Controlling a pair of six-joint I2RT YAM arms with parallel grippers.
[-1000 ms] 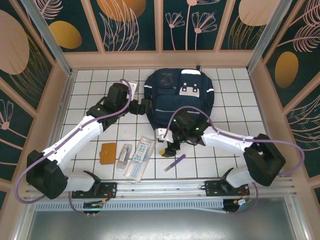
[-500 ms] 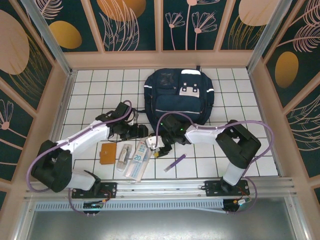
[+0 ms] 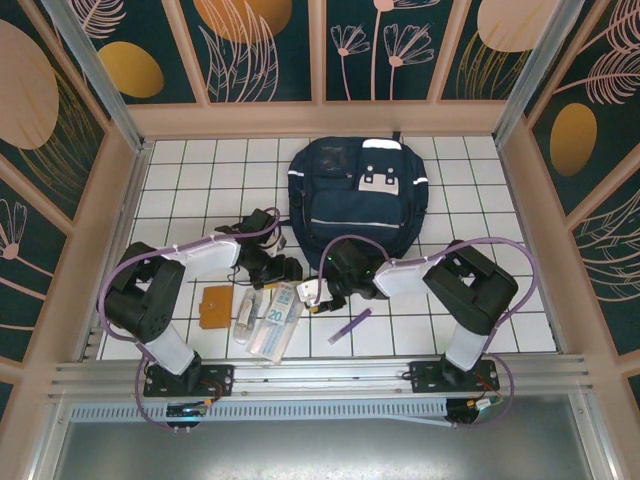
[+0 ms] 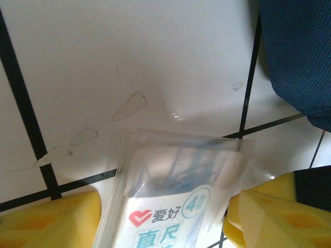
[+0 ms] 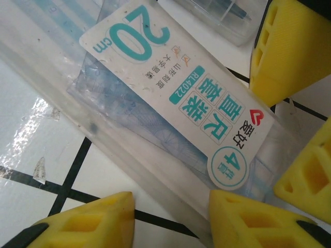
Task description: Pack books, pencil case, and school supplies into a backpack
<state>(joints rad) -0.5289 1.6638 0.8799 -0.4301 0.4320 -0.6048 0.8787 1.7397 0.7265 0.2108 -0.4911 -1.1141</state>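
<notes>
The long clear pack point(image 3: 278, 315) with the blue "20" label lies flat on the white tiles in front of the navy backpack point(image 3: 355, 195). My left gripper point(image 3: 285, 270) is open at the pack's far end; in the left wrist view that end of the pack point(image 4: 181, 196) lies between the yellow fingers point(image 4: 46, 222). My right gripper point(image 3: 310, 293) is open at the same end from the right. In the right wrist view the pack point(image 5: 170, 103) runs between its fingertips point(image 5: 88, 222). A purple pen point(image 3: 350, 325), a small clear packet point(image 3: 248, 310) and an orange-brown rectangle point(image 3: 216, 305) lie nearby.
The left gripper's yellow fingers point(image 5: 289, 46) sit close beside my right gripper in the right wrist view. The backpack's blue fabric point(image 4: 300, 51) lies just past the pack's end. Wooden walls point(image 3: 320, 118) ring the tiled table, and a metal rail point(image 3: 320, 375) runs along its near edge.
Both arms have drawn in toward the clear pack. The left gripper came down from beside the backpack to the pack's far end; the right gripper slid left onto the same end.
</notes>
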